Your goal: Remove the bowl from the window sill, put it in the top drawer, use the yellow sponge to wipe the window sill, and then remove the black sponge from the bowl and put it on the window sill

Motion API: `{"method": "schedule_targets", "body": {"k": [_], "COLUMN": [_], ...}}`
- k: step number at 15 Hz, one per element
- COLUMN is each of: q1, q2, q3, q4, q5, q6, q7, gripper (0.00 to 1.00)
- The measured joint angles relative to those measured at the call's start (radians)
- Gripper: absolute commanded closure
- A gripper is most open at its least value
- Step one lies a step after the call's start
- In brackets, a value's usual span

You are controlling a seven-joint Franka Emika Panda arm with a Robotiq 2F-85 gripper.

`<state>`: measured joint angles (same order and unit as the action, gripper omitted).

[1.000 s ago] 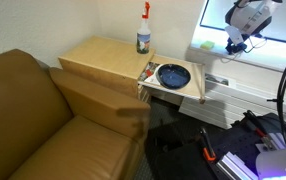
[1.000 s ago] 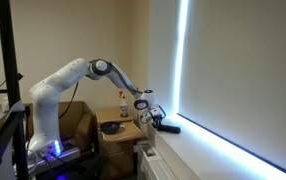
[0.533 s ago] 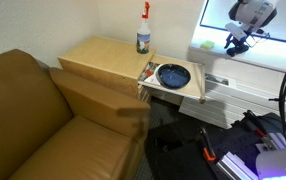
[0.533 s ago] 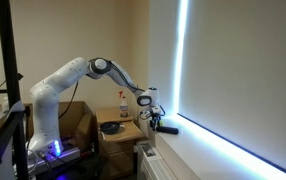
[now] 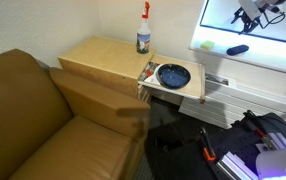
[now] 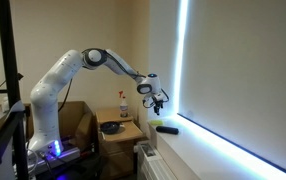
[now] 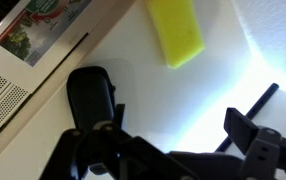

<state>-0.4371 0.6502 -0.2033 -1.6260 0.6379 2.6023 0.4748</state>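
The black sponge (image 5: 238,49) lies on the white window sill (image 5: 271,57), with the yellow sponge (image 5: 207,45) a little way beside it. In the wrist view both show from above: the yellow sponge (image 7: 176,30) and the black sponge (image 7: 91,94) rest on the sill (image 7: 223,60). My gripper (image 5: 251,15) hangs well above the black sponge (image 6: 167,128), open and holding nothing; its fingers (image 7: 245,124) stand wide apart. The dark bowl (image 5: 173,75) sits in the pulled-out top drawer (image 5: 195,92).
A spray bottle (image 5: 143,30) stands on the wooden cabinet (image 5: 103,58). A brown couch (image 5: 43,120) fills the near side. A bright window (image 6: 243,70) rises behind the sill. Cables and gear (image 5: 268,140) lie on the black robot stand.
The gripper has opened, let go of the black sponge on the sill and risen well above it. The sponge stays where it was set down.
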Motion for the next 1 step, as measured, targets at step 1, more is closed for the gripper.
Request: {"method": "schedule_targets", "body": {"k": [1], "q1": [-0.012], "q2": [-0.029], "q3": [0.004], "q4": [-0.010], "q5": [0.004], "q6": [-0.015], "q7": [-0.015], "gripper": [0.00]}}
